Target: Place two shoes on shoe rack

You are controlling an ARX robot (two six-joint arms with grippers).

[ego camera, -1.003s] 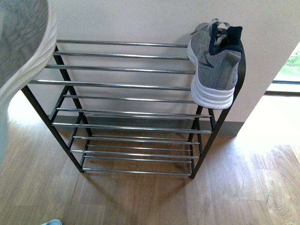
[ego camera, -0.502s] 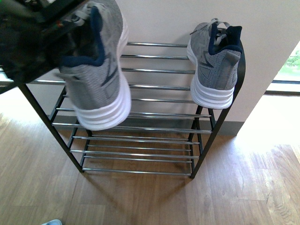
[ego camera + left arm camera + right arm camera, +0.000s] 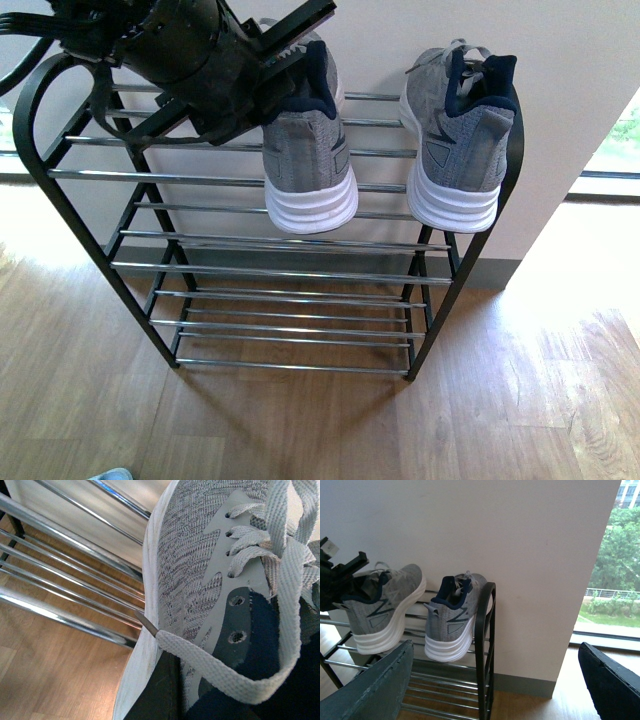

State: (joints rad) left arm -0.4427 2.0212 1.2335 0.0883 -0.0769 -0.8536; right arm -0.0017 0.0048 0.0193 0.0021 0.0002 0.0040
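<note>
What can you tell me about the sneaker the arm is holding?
The held sneaker is grey knit with a thick white ribbed sole, navy collar, navy side stripes and grey laces. It points toward the wall, heel toward the camera, over the top tier of the shoe rack, left of its twin. The left pincer grips its collar. Whether its sole touches the rods is unclear.

Shoe rack [image 3: 290, 272] on wooden floor [image 3: 300, 430]

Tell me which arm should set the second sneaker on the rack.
Left: the left fingers grip that sneaker at the top of the rack; the right fingers are open and empty.
</note>
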